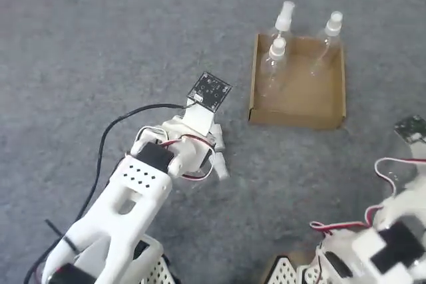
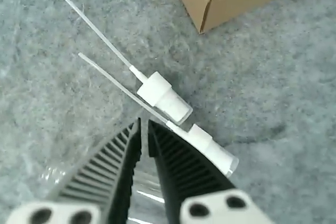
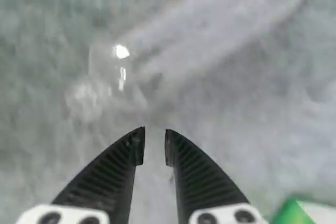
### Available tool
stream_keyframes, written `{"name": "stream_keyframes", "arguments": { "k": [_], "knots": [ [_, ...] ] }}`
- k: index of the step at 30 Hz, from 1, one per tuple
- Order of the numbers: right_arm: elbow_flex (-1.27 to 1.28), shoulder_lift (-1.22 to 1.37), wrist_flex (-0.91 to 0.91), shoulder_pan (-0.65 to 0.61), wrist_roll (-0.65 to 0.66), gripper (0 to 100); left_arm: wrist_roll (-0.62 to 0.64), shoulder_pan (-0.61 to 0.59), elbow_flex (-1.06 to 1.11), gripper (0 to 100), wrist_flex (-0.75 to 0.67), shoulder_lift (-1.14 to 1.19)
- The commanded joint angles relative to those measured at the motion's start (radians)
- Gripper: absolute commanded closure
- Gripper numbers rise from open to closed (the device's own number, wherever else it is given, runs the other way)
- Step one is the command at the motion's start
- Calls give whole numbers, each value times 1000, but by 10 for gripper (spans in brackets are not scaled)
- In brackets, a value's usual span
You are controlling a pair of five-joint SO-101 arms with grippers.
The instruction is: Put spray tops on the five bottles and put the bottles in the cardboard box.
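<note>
Nearest you, at five o'clock on the tabletop [image 1: 100,51], your right arm's fingers [image 3: 115,166] stand barely parted on nothing, aimed at a clear bottle [image 3: 210,30] lying on its side just ahead, probably lined up for a pickup. Toward the middle, your left arm's fingers [image 2: 173,161] are closed and empty, with two spray tops [image 2: 165,98] lying side by side just at their three o'clock, handy for capping. Farthest, at one o'clock, the cardboard box [image 1: 296,116] already holds three capped bottles [image 1: 273,64], so I judge two remain.
</note>
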Motion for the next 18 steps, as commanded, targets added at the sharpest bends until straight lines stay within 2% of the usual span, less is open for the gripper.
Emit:
{"name": "stream_keyframes", "arguments": {
  "k": [1, 13, 18],
  "knots": [
    [-6, 30, -53, -74, -81, 993, 5, -5, -7, 987, -26, 0],
    [-6, 50, -25, -335, -265, 993, 3, -5, 4, 987, -31, -6],
    [-14, 48, 62, -423, -279, 993, 0, -6, 4, 987, -31, -6]
  ]
}}
